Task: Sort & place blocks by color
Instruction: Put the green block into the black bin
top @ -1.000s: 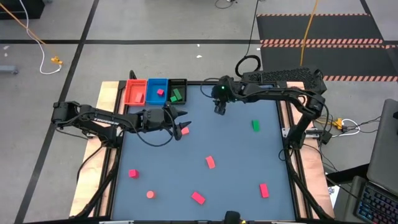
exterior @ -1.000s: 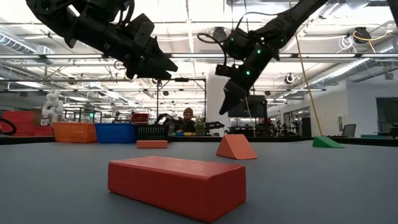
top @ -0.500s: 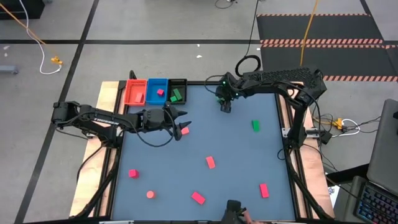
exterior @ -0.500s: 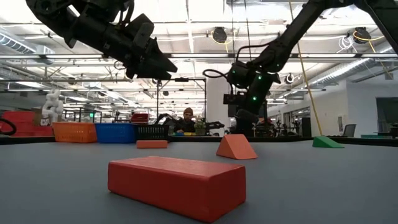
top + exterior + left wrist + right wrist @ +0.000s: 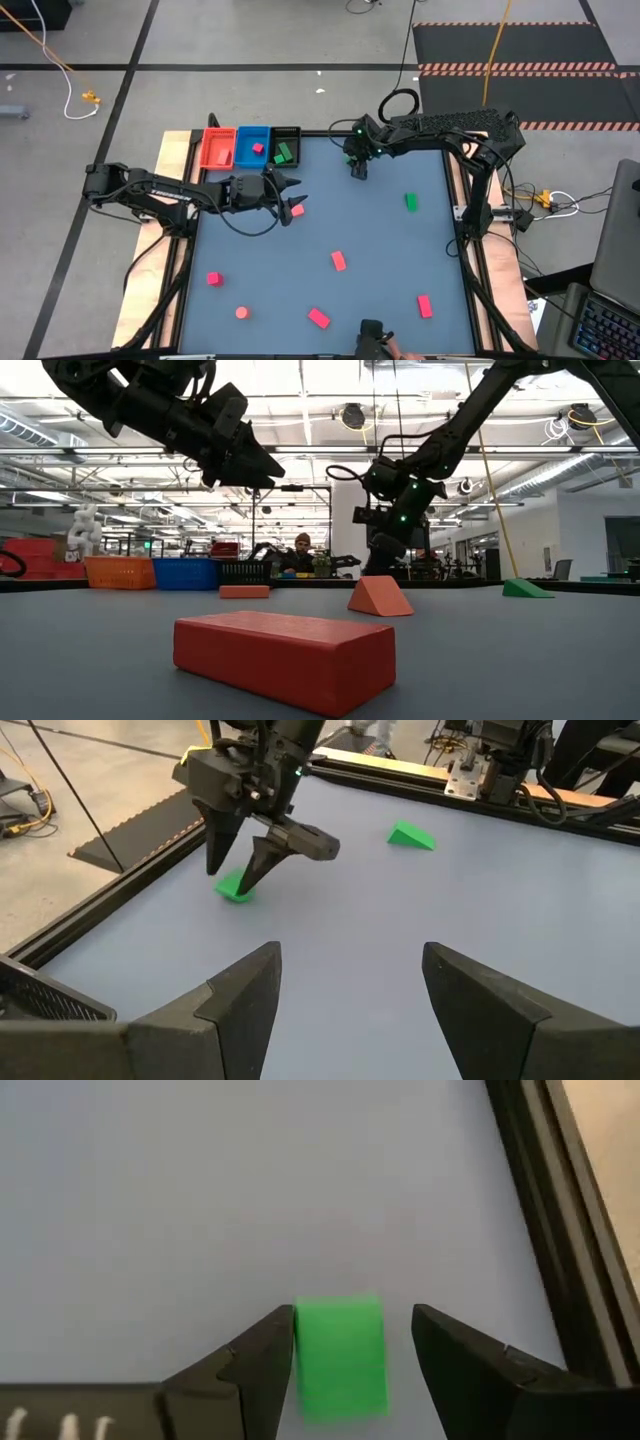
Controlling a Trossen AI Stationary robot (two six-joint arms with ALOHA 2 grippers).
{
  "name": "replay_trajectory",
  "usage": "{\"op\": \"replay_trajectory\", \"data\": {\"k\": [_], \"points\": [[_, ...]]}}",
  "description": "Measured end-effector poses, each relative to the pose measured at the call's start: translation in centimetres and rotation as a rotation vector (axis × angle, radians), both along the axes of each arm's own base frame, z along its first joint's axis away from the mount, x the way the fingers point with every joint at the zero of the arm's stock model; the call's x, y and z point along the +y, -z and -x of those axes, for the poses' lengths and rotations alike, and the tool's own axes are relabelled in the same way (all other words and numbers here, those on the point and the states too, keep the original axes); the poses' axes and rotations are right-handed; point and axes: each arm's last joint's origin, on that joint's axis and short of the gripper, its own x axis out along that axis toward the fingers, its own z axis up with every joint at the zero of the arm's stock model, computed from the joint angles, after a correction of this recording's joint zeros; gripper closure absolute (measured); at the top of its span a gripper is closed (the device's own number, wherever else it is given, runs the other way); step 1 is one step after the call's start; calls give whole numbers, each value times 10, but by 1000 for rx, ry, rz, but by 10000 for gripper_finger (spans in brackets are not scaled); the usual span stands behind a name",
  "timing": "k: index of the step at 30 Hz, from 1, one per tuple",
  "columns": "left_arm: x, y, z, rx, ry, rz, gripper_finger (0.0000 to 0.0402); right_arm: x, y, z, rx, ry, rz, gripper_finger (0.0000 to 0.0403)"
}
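Right wrist view: my right gripper (image 5: 340, 1342) straddles a green block (image 5: 340, 1355), fingers spread, near the table's far edge. My left gripper (image 5: 345, 982) hovers open.

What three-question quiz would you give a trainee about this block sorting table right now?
1. True or false: the right gripper is shut flat with nothing between its jaws.
2. Which tray holds a green bar? A: the red tray. B: the blue tray. C: the black tray.
3. What colour is the loose block lying beside the left gripper?

Key
1. False: its open jaws straddle a green cube on the table.
2. C
3. Red
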Motion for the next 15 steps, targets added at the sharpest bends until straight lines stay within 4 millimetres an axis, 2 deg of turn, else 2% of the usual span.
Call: {"op": "replay_trajectory", "data": {"k": [12, 15], "points": [[0, 1, 0, 1, -6, 17, 158, 2, 3, 3, 33, 24, -45, 205], [0, 1, 0, 1, -5, 17, 158, 4, 5, 5, 54, 28, -64, 223]]}}
